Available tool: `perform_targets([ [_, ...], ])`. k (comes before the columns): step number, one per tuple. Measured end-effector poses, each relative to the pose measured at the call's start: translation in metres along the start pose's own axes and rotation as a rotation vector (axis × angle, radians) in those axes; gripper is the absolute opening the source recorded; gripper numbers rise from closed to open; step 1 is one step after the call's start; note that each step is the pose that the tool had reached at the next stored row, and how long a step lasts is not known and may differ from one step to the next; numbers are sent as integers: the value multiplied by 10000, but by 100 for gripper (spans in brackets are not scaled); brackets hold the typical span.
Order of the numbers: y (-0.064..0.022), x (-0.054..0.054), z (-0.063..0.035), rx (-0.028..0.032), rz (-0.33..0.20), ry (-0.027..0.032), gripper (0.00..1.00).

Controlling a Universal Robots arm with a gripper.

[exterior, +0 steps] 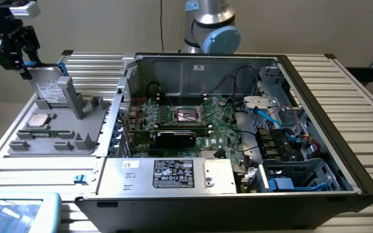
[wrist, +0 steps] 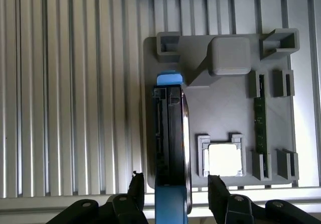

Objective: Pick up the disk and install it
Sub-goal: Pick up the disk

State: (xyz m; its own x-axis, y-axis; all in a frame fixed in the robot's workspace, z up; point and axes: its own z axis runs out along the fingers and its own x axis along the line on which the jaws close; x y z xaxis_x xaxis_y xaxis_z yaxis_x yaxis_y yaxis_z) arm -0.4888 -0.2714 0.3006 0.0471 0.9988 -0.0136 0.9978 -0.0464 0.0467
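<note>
Tool (wrist: pixel 173 179), released wide, straddles the upright hard disk (wrist: pixel 168 128) in the grey holder (wrist: pixel 225 108); closing squarely on both flat faces should prevent tilting.

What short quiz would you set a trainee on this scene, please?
1. True or false: the disk lies flat on the grey tray.
2. The end effector is: A) shut on the disk; B) open, with one finger on either side of the disk; C) shut on nothing.
3. Which square silver part shares the tray with the disk?
Key: 1 false, it stands on edge; 2 B; 3 the CPU chip.
</note>
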Motion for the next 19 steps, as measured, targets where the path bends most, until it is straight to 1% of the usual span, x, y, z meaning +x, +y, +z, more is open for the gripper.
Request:
perform_targets([
  [8,0,0,2,-1,0,1,62],
  [9,0,0,2,0,0,0,60],
  [10,0,0,2,-1,0,0,53],
  [19,-2,6,13,1,16,-1,53],
])
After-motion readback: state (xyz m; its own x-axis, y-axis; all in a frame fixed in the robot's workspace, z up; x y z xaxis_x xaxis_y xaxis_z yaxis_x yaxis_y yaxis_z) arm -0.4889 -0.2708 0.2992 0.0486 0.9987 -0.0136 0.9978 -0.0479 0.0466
